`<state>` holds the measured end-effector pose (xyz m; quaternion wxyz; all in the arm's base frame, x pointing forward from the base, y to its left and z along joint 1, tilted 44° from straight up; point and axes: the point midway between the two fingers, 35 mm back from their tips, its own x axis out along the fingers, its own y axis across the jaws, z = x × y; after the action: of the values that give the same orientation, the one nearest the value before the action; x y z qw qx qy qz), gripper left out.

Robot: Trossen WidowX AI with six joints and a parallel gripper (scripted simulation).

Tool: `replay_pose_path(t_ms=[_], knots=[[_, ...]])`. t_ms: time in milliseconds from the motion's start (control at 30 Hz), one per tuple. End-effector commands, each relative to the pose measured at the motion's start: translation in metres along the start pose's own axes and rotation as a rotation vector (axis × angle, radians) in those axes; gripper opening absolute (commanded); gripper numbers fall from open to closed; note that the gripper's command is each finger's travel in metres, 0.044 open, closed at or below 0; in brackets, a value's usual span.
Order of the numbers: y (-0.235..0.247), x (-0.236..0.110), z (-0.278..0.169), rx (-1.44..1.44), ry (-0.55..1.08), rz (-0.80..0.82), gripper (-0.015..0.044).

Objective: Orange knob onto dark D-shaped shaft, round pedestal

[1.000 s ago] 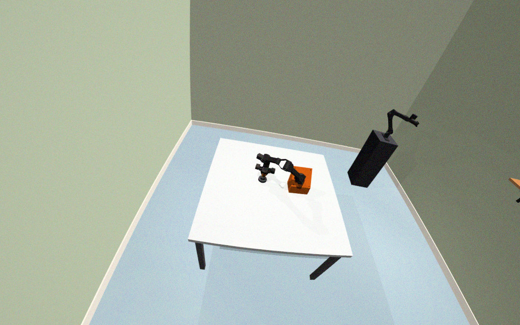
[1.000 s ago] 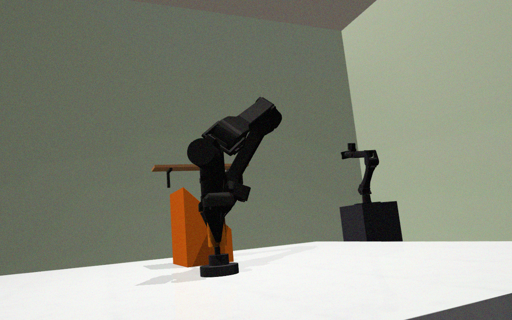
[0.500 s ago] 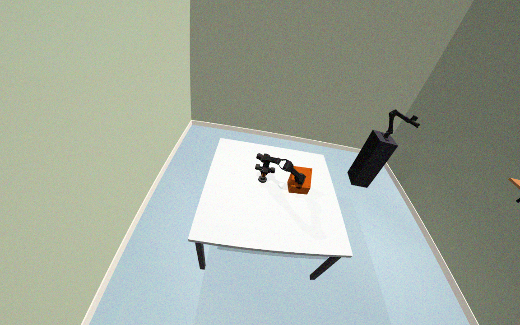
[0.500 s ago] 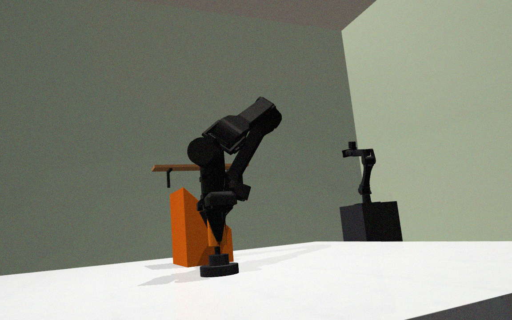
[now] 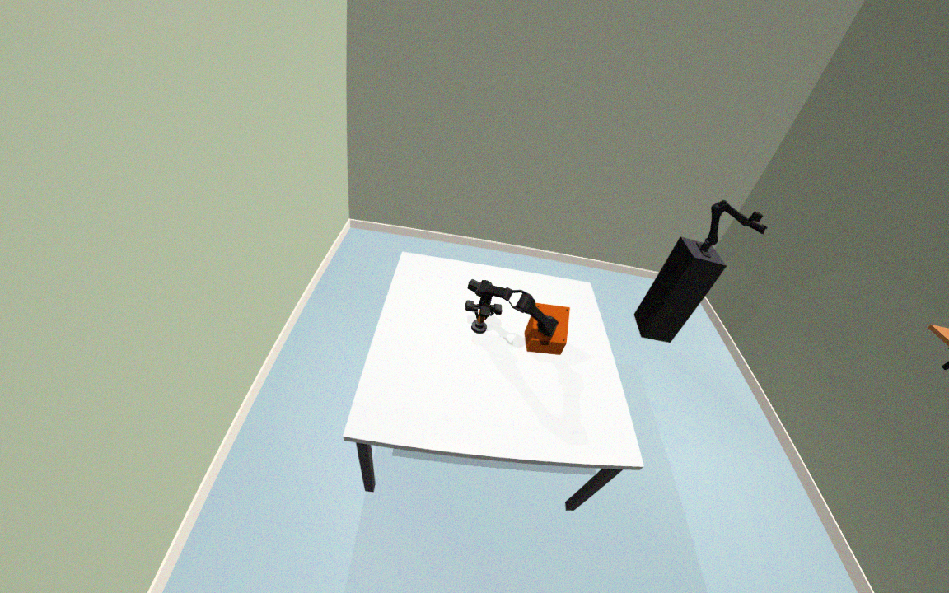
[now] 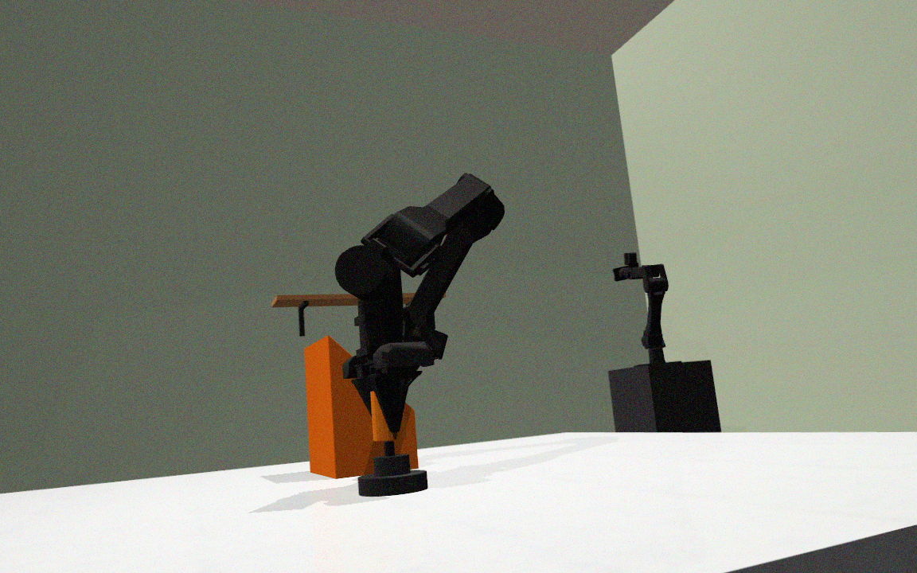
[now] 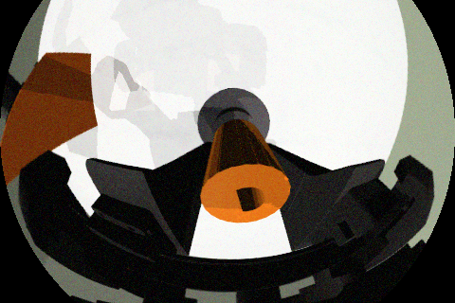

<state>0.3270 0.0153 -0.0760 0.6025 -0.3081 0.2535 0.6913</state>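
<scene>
white tabletop [image 6: 590, 498] is carrying the pedestal [image 6: 392, 483]; pincer [image 6: 389, 420] is holding the knob [image 7: 245, 177] above the shaft [image 6: 389, 449], needing twisting next.

knob [image 7: 245, 177] in gripper [image 7: 243, 203] above pedestal [image 6: 392, 481]; table [image 6: 590, 498] beneath
</scene>
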Motion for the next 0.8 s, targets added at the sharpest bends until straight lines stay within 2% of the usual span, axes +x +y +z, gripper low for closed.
replay_pose_path(t_ms=[0,567,767], knots=[[0.0012,0.0002,0.0001,-0.005,0.0,-0.003,0.0],[-0.0007,-0.0027,0.0008,-0.005,0.001,-0.003,0.0],[-0.0021,-0.003,0.0,-0.174,0.001,-0.003,0.0]])
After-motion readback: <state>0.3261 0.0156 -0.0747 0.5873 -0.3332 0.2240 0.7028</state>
